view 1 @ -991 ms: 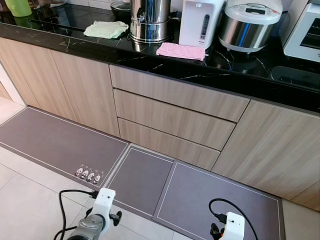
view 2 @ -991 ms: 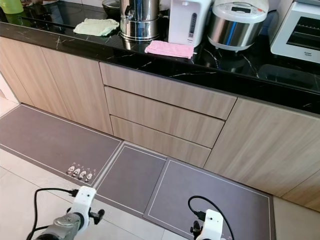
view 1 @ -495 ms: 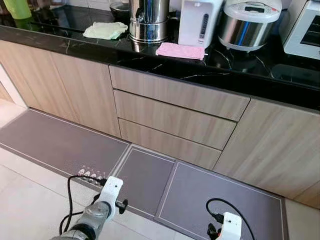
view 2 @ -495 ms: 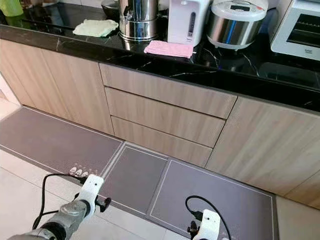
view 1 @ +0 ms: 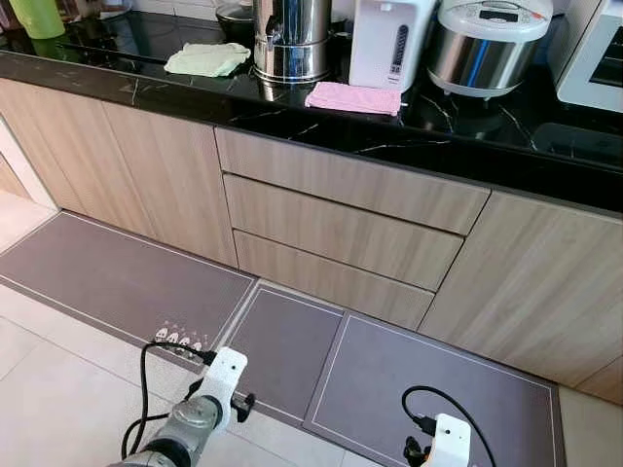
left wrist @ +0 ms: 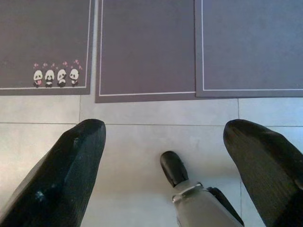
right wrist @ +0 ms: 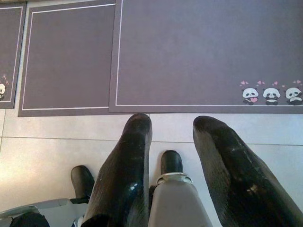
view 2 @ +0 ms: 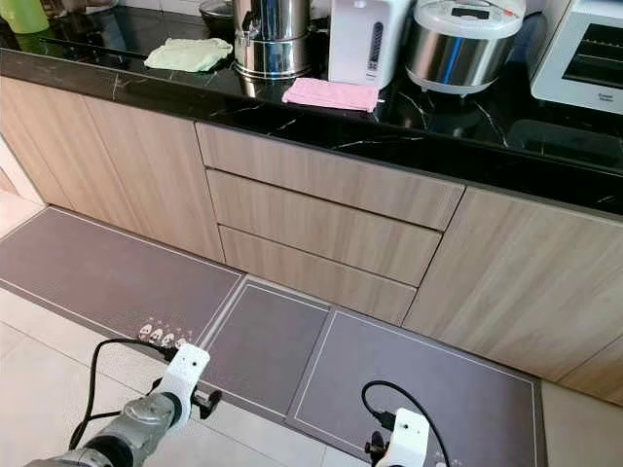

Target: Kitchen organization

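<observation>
Left claw open over floor mats; right idle.

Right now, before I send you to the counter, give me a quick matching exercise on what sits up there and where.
Things:
1. pale green folded cloth
2. pink folded cloth
3. silver rice cooker
4. bright green cup

Places:
A. far left end of the black counter
B. right of the white water boiler
C. left of the steel urn
D. at the counter's front edge, before the boiler

Pairs: 1-C, 2-D, 3-B, 4-A
</observation>
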Motion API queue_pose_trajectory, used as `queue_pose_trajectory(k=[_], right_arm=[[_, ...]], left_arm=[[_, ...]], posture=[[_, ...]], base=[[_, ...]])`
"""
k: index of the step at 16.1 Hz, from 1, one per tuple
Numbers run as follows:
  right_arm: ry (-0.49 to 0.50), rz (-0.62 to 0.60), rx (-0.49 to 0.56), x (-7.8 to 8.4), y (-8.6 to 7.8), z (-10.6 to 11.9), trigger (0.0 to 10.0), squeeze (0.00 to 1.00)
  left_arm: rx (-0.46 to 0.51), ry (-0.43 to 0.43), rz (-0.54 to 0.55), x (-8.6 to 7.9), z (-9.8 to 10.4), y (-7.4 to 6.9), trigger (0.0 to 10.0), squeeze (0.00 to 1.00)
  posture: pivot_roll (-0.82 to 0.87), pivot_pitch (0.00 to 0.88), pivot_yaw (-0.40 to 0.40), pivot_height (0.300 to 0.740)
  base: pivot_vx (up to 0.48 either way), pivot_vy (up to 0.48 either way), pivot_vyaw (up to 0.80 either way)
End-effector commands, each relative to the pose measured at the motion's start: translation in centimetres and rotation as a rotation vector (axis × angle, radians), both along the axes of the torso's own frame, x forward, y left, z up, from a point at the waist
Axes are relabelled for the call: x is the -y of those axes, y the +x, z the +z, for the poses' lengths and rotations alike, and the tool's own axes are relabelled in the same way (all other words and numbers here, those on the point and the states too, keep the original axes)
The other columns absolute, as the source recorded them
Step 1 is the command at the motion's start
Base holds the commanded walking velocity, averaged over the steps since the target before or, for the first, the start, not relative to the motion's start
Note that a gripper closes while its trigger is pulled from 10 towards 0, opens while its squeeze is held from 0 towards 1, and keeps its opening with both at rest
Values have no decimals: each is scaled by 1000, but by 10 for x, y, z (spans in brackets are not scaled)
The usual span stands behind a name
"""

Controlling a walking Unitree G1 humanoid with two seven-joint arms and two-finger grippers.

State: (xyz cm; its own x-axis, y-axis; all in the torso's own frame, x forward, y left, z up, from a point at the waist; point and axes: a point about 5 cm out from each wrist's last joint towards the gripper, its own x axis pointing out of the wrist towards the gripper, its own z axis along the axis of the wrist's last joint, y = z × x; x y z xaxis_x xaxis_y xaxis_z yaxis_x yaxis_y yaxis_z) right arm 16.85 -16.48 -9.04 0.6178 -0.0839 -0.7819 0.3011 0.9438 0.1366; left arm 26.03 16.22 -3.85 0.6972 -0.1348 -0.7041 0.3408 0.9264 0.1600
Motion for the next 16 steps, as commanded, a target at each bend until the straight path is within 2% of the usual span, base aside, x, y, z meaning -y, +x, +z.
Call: queue_pose_trajectory(k=[1,6,16], right_arm=[[4,4,0,-1,2,0,10000,0],[7,11,-7,-1,1,0,10000,0],[-2,36,-28,1,-1,-1,10000,0]], left_arm=[[-17,-8,27,-2,-4,-5,10000,0],[-28,-12,56,-6,-6,-8,10000,0],[-48,-22,62,-5,-10,-14,10000,0]], posture=[[236,54,-43,740],[242,55,-47,740],[226,71,-58,740]], base=[[0,0,0],[0,0,0],[0,0,-753]])
